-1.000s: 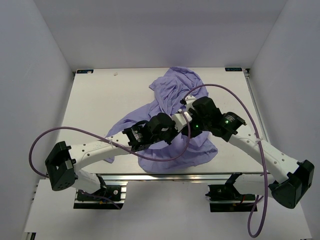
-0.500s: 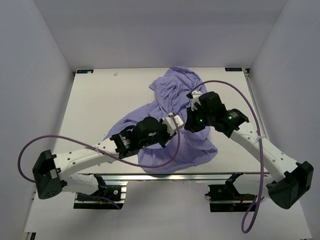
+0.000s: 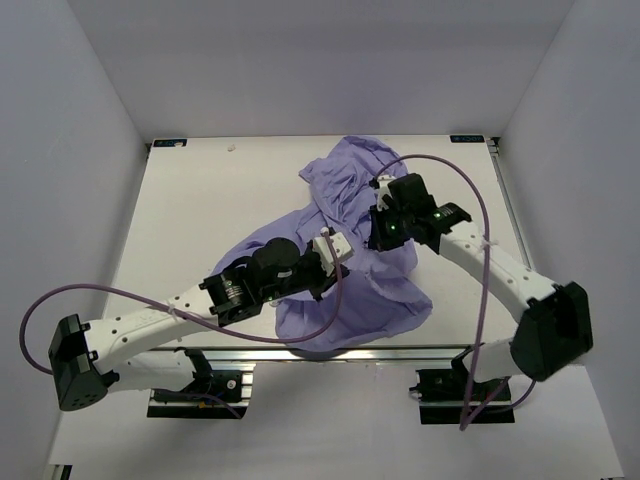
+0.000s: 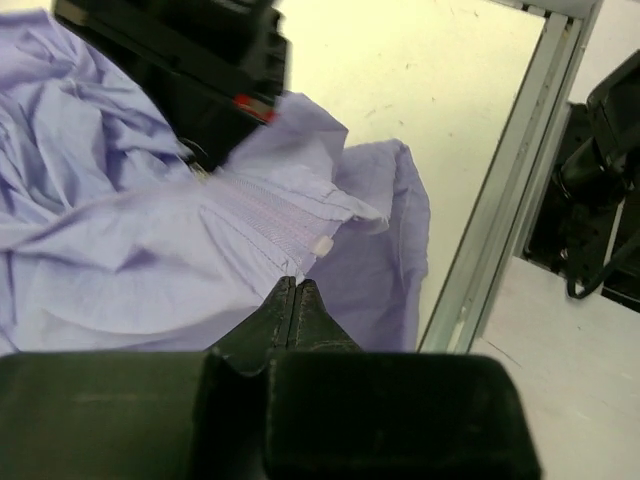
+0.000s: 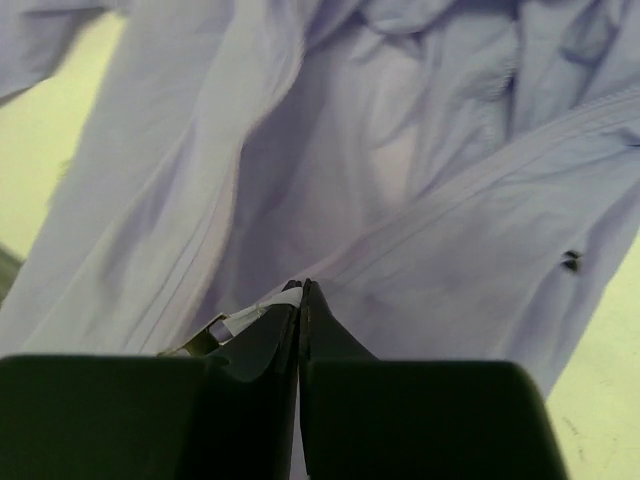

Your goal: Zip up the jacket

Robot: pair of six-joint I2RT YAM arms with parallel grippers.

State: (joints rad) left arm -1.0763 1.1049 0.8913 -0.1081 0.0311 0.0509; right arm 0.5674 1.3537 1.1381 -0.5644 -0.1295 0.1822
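The lavender jacket lies crumpled mid-table. My left gripper is shut on the jacket's lower edge, at the bottom end of the zipper. In the left wrist view its jaws meet on the cloth beside a small white snap. My right gripper is just beyond it, shut on the zipper pull, a white and metal tab at the jaw tips. The right gripper's black body sits over the zipper line. A short stretch of zipper is taut between the grippers.
The table's aluminium front rail runs close to the jacket's near edge. White table lies to the left of the jacket. Purple cables loop over both arms. White walls enclose the table.
My right gripper has moved away from the near edge along the jacket. My left gripper has drawn back slightly to the left and risen a little.
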